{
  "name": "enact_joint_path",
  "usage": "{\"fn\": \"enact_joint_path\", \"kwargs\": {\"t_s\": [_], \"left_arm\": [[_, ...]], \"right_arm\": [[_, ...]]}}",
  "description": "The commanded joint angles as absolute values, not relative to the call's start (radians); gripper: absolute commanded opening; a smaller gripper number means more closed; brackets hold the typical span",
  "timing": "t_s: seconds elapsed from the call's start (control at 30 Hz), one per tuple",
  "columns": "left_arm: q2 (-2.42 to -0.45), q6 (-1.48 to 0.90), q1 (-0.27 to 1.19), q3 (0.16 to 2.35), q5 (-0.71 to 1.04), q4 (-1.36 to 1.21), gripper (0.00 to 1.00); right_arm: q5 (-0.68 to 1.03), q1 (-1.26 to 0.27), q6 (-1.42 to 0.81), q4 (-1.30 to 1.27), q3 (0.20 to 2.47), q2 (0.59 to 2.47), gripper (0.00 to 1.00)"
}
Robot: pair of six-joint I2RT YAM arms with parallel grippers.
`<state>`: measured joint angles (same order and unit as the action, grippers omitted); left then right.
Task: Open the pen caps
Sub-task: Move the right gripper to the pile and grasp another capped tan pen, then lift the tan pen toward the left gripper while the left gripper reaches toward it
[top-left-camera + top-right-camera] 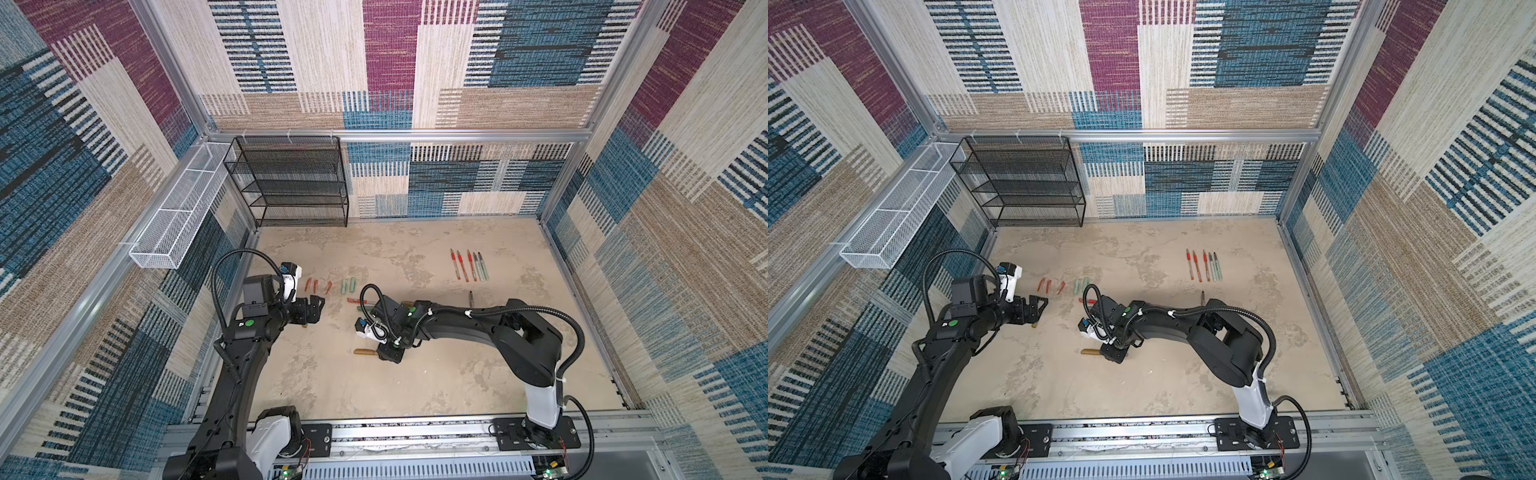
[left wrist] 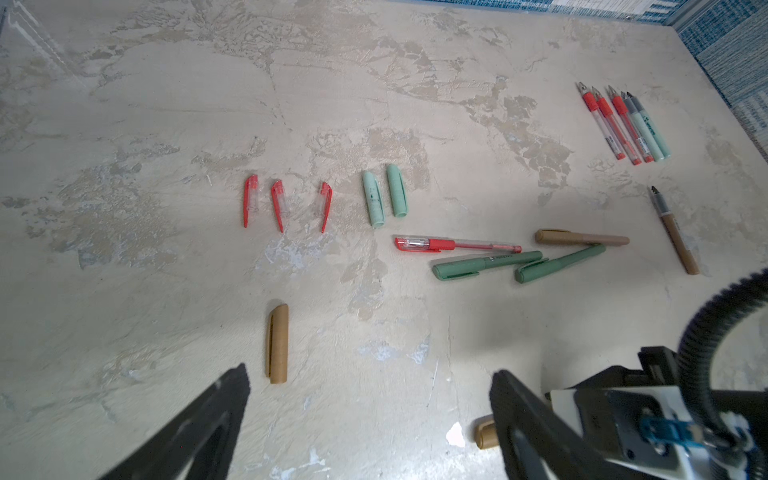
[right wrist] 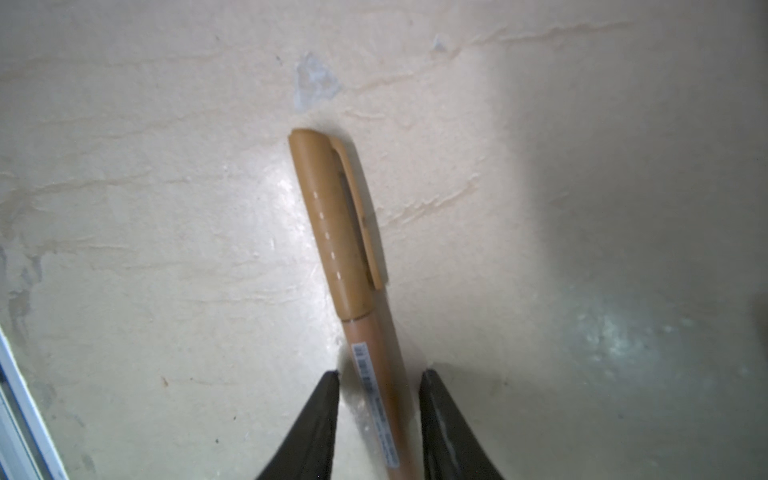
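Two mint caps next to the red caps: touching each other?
Apart. The left wrist view shows it: a clear gap runs between the mint caps along their full length.

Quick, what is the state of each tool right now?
Left tool: open, holding nothing.
Right tool: open, straddling the barrel of the capped bronze pen, small gaps visible, not yet gripping.
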<state>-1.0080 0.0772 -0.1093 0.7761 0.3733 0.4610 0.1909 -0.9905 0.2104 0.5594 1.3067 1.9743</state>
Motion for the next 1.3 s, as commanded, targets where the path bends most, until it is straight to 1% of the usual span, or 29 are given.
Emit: {"fn": "enact_joint_path", "kwargs": {"t_s": [0.0,0.13,0.3,0.43,0.5,0.6,0.8,0.87,1.0,1.2,1.27], "left_arm": [[-1.006,0.058,-0.109,0.784,0.395,0.453,0.94],[-1.006,0.058,-0.109,0.788,0.433,0.461,0.94],[-0.998,0.046,-0.107,0.789,0.515,0.45,0.93],[-1.0,0.019,-0.107,0.812,0.641,0.465,0.93],[-0.994,-0.002,-0.106,0.809,0.707,0.445,0.93],[-0.998,-0.013,-0.103,0.808,0.837,0.429,0.92],[-0.996,-0.178,-0.101,0.777,0.91,0.322,0.91],[-1.002,-0.239,-0.101,0.756,0.945,0.279,0.89],[-1.005,-0.339,-0.093,0.715,0.944,0.19,0.84],[-1.02,-0.404,-0.075,0.688,0.878,0.159,0.72],[-1.02,-0.404,-0.062,0.674,0.858,0.143,0.66]], "right_arm": [[0.183,-0.993,0.218,0.553,1.295,1.986,0.27],[0.179,-0.993,0.219,0.546,1.295,1.991,0.16],[0.209,-0.988,0.203,0.48,1.258,1.937,0.09],[0.23,-0.982,0.136,0.412,1.244,1.883,0.09],[0.248,-0.966,0.075,0.3,1.191,1.822,0.09],[0.24,-0.945,-0.039,0.188,1.157,1.783,0.08],[0.163,-0.954,-0.257,-0.039,1.092,1.718,0.07],[0.131,-0.968,-0.305,-0.069,1.108,1.72,0.06],[0.115,-1.004,-0.362,-0.145,1.118,1.722,0.07],[0.09,-1.023,-0.421,-0.16,1.157,1.747,0.06],[0.073,-1.029,-0.431,-0.177,1.158,1.748,0.05]]}}
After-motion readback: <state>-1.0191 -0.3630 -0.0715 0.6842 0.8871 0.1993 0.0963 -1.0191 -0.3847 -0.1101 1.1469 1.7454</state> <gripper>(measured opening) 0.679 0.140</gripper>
